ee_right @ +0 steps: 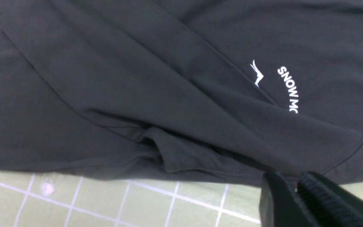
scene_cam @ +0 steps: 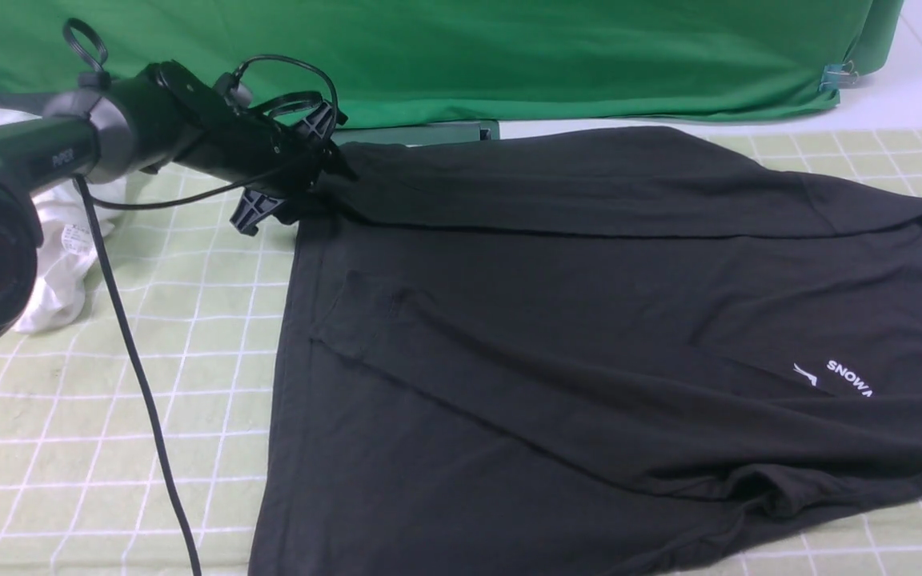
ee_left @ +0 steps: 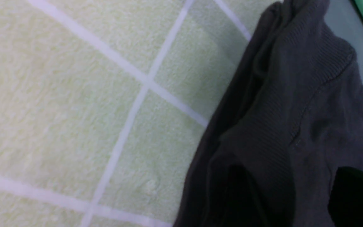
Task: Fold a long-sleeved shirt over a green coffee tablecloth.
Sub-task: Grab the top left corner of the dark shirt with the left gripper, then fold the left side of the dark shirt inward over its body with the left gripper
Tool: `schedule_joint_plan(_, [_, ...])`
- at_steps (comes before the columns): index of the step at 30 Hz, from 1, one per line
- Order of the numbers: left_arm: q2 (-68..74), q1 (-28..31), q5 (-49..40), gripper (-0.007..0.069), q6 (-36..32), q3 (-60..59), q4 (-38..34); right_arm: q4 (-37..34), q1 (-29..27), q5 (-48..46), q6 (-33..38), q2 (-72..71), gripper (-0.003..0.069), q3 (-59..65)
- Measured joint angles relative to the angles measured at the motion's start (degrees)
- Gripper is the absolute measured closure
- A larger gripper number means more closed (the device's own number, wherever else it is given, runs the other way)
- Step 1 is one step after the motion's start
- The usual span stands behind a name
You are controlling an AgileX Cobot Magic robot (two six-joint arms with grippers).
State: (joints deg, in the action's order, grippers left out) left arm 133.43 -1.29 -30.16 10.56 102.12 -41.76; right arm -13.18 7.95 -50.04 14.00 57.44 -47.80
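The black long-sleeved shirt (scene_cam: 549,320) lies spread on the green coffee tablecloth (scene_cam: 109,416), with its white print (scene_cam: 837,378) and neck label toward the right. One sleeve lies folded along the far edge, another across the body. My left gripper (scene_cam: 289,168) is at the shirt's far left corner, open. In the left wrist view its fingers (ee_left: 241,189) stand wide apart over the ribbed cuff (ee_left: 295,110), above the tablecloth (ee_left: 74,94). My right gripper (ee_right: 295,179) is nearly closed and empty over the shirt's (ee_right: 137,78) near edge by the print, above the tablecloth (ee_right: 106,201).
A crumpled white garment (scene_cam: 61,264) lies at the left behind my left arm. Bright green fabric (scene_cam: 469,56) hangs along the back, clipped at its right corner (scene_cam: 837,78). The arm's black cable (scene_cam: 141,376) trails over the cloth at the near left.
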Motion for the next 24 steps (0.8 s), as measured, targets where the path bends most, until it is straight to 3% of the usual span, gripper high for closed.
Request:
schedule_joint_plan(8, [0.2,0.0,1.0,0.0248,-1.1,0.0,-1.3,-0.1,0.0,0.2,-0.9,0.0,0.0555,0.0])
schedule_joint_plan(12, [0.2,0.0,1.3,0.0346,-1.8,0.0,-1.2,-0.1,0.0,0.2,-1.5,0.0,0.0551,0.0])
schedule_joint_plan(14, [0.2,0.0,1.6,0.0481,-2.5,0.6,0.3,-0.1,0.0,0.3,-1.5,0.0,0.0547,0.0])
schedule_joint_plan(17, [0.2,0.0,1.7,0.0575,-3.1,0.9,0.9,-0.1,0.0,1.0,-1.5,0.0,0.0547,0.0])
schedule_joint_plan(24, [-1.4,0.0,0.4,0.0601,-4.2,1.7,-0.6,-0.2,0.0,1.5,-1.5,0.0,0.054,0.0])
